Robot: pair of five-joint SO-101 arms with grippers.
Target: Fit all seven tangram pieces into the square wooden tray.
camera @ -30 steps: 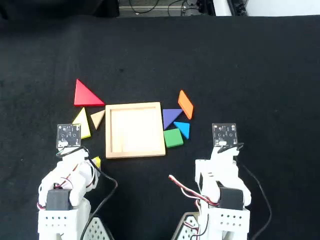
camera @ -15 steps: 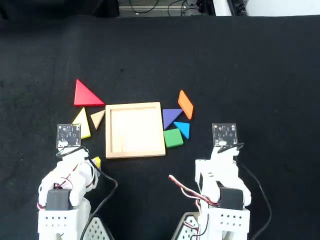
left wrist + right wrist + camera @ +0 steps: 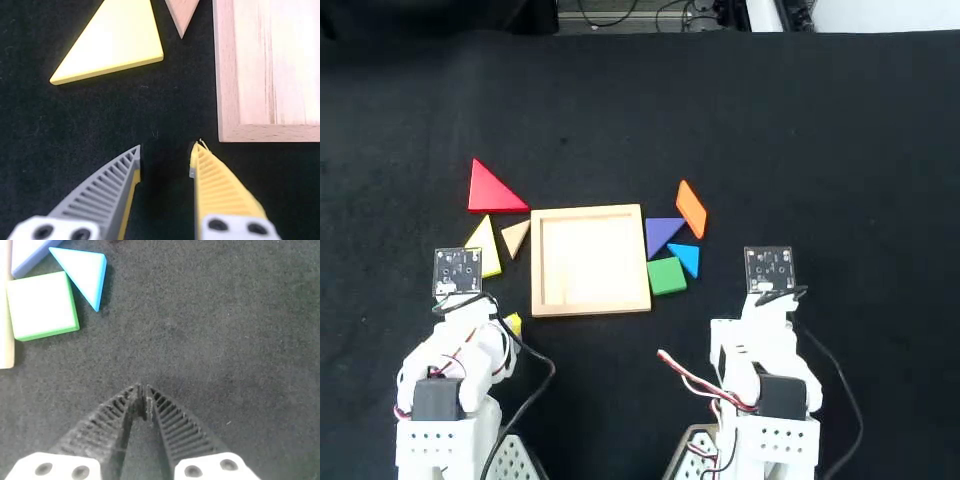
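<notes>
**High view.** We find the wooden tray (image 3: 536,262) at the centre of the black cloth (image 3: 820,150), with all seven pieces lying outside it. Taken from the tray:
- The red triangle (image 3: 490,189) lies at 10 o'clock.
- The tan triangle (image 3: 514,236) and the yellow triangle (image 3: 485,240) lie at 9 o'clock, the tan one nearer the tray.
- The orange parallelogram (image 3: 691,208) lies at 2 o'clock.
- The purple triangle (image 3: 662,234) and the blue triangle (image 3: 685,258) lie at 3 o'clock.
- The green square (image 3: 666,276) lies at 4 o'clock and appears to touch the tray wall.

The left arm (image 3: 455,345) stands at 7 o'clock and the right arm (image 3: 765,345) at 5 o'clock.

**Left wrist view.** We see the left gripper (image 3: 165,150) with a narrow gap between its fingers, holding nothing. It is over cloth, near a tray corner.

**Right wrist view.** We see the right gripper (image 3: 142,389) with its fingers pressed together, holding nothing. It is over cloth, well apart from the green square.
</notes>
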